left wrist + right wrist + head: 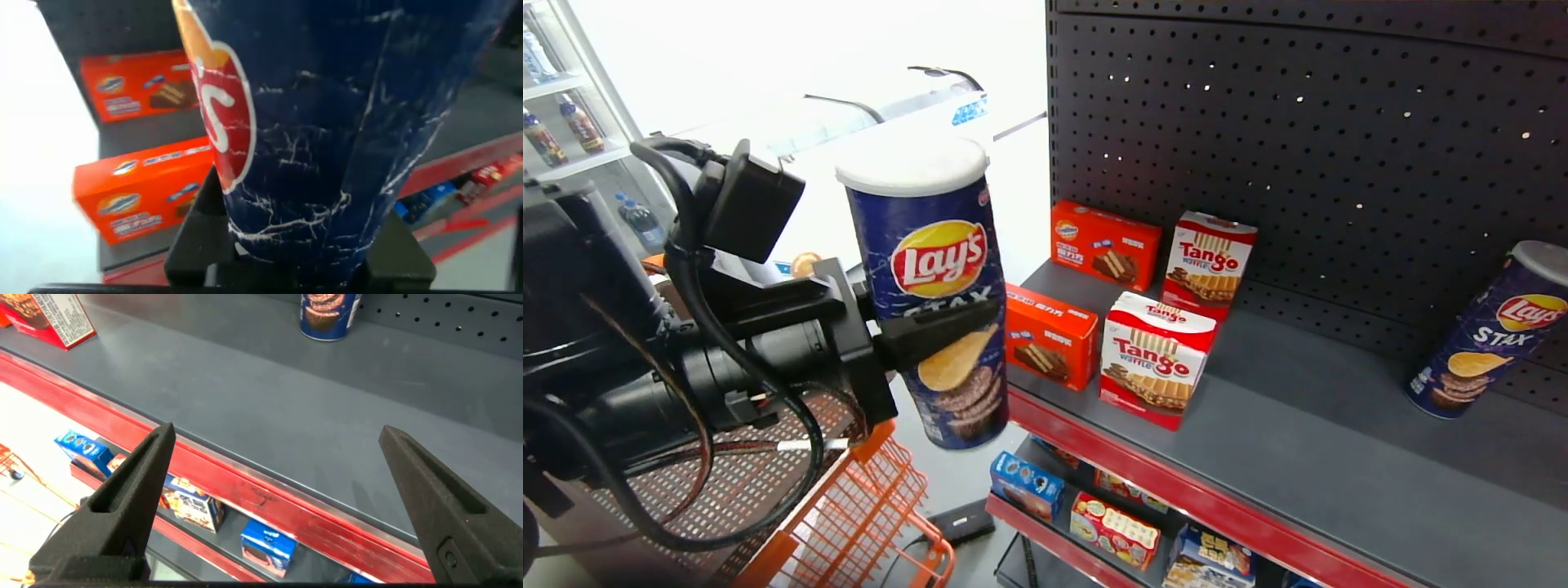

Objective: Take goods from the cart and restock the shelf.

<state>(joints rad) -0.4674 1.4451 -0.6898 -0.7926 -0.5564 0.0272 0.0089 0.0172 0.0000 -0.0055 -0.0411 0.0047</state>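
I saw the chip can (927, 286) left of centre, the cart (849, 523) below it at lower left — boxes (1156, 359) sat mid-frame on the shelf (1298, 425), a second can (1486, 335) at far right.

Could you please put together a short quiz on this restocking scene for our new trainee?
1. True or false: the left gripper is shut on a blue chip can.
2. How many red-and-white wafer boxes stand on the grey shelf? A) one B) two C) four
3. Fill in the missing word: the right gripper, above the shelf's red front edge, is ____ and holds nothing.

Key: 1 true; 2 B; 3 open.
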